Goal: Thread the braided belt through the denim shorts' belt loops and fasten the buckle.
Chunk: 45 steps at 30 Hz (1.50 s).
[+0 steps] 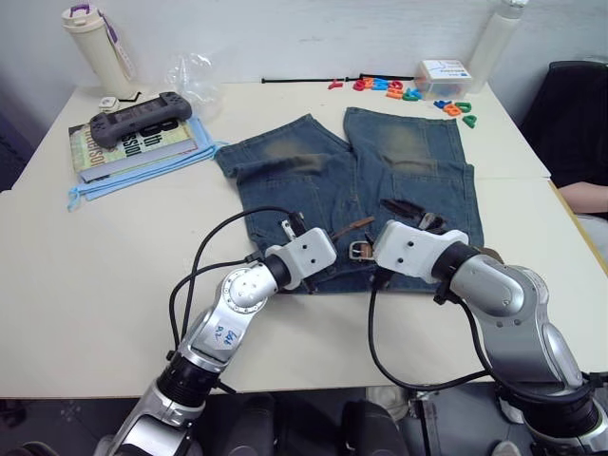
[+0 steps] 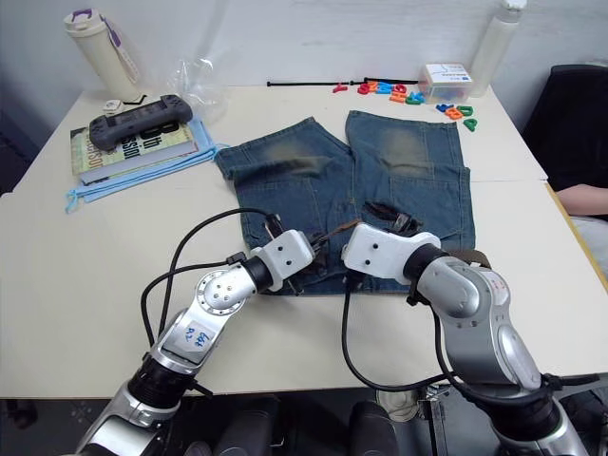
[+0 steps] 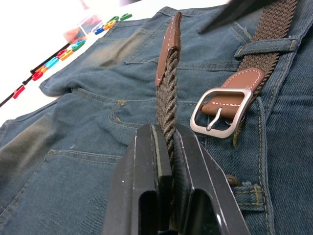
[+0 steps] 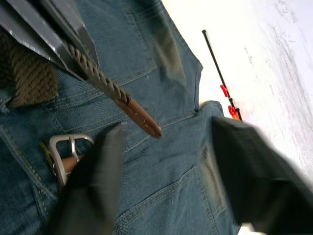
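Observation:
The denim shorts point(image 1: 380, 180) lie flat in the middle of the table, waistband toward me. The braided belt point(image 3: 168, 93) runs along the waistband and passes under a belt loop point(image 3: 266, 46). My left gripper point(image 3: 166, 134) is shut on the belt just behind its tan leather tip point(image 3: 168, 49), holding that end up off the denim. The silver buckle point(image 3: 220, 115) lies flat on the shorts right beside it. My right gripper point(image 4: 168, 126) hovers open over the buckle point(image 4: 68, 152) and the raised tip point(image 4: 142, 115), with nothing between its fingers.
At the back left are a stack of books with a game controller point(image 1: 138, 119), a blue cloth point(image 1: 142, 171), a plastic bag point(image 1: 195, 81) and a bottle point(image 1: 95, 38). Coloured letters point(image 1: 399, 90), a white box point(image 1: 442, 74) and a black cable point(image 1: 304, 81) lie at the back. A person's arm point(image 1: 584, 197) shows at the right edge.

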Each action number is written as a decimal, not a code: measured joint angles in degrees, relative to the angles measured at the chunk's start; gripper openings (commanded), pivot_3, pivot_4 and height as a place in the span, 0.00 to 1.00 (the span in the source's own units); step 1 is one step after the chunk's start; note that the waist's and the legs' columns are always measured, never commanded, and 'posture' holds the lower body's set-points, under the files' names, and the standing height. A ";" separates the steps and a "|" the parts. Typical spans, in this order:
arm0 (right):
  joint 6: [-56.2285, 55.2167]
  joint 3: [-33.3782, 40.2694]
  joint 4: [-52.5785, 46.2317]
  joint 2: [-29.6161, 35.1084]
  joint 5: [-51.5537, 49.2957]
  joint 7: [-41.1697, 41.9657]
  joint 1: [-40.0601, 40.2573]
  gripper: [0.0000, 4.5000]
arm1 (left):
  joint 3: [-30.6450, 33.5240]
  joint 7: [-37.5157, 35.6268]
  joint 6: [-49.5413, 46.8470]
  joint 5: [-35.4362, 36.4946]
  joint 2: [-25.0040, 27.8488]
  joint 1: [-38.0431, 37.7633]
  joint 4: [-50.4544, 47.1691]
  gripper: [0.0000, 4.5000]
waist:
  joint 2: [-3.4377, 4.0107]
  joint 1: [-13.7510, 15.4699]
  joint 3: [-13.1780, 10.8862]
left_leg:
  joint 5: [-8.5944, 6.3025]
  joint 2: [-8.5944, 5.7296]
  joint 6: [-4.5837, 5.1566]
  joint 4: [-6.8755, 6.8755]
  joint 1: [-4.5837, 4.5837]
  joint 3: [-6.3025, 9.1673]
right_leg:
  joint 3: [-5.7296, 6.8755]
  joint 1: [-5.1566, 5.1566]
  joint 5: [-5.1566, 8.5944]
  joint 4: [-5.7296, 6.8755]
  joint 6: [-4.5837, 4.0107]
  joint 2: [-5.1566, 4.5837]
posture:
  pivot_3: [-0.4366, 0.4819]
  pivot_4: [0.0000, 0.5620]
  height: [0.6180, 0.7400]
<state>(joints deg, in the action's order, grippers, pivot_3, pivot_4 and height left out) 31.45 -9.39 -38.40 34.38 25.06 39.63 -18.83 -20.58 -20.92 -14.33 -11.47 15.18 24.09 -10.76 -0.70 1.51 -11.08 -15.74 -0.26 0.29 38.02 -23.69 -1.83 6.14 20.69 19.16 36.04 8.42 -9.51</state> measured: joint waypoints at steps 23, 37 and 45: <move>-2.71 -4.81 4.93 1.02 7.63 -7.46 12.99 0.99 | 3.99 -1.23 -1.02 0.34 0.05 -2.59 1.86 0.00 | 0.00 -0.09 0.00 | 0.01 0.00 0.02 0.04 0.00 0.00 | 0.00 0.02 0.00 0.02 0.00 -0.01 | 0.48 0.27 0.54; -1.49 -6.91 9.88 -7.18 9.74 -10.11 9.67 0.46 | 4.54 -1.16 -1.18 0.21 -0.12 -2.98 1.50 0.00 | -0.01 -0.15 0.01 | 0.02 0.01 0.00 0.06 0.06 -0.04 | -0.05 0.02 0.00 0.31 0.00 0.00 | 0.48 0.27 0.54; 0.03 -7.26 10.71 -8.62 9.74 -9.25 9.12 0.01 | 4.56 -0.97 -1.14 0.06 -0.31 -2.98 1.56 0.00 | -0.01 -0.17 0.01 | 0.02 0.01 0.00 0.07 0.05 -0.03 | -0.05 0.05 0.01 0.37 -0.01 0.00 | 0.48 0.27 0.54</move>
<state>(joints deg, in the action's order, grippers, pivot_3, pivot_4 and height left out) 31.48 -16.65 -27.69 25.76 34.81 30.38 -9.71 -16.02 -21.89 -15.47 -11.41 14.87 21.11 -9.20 -0.70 1.34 -11.07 -15.72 -0.24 0.30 38.08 -23.64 -1.86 6.09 20.74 19.17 36.41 8.42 -9.51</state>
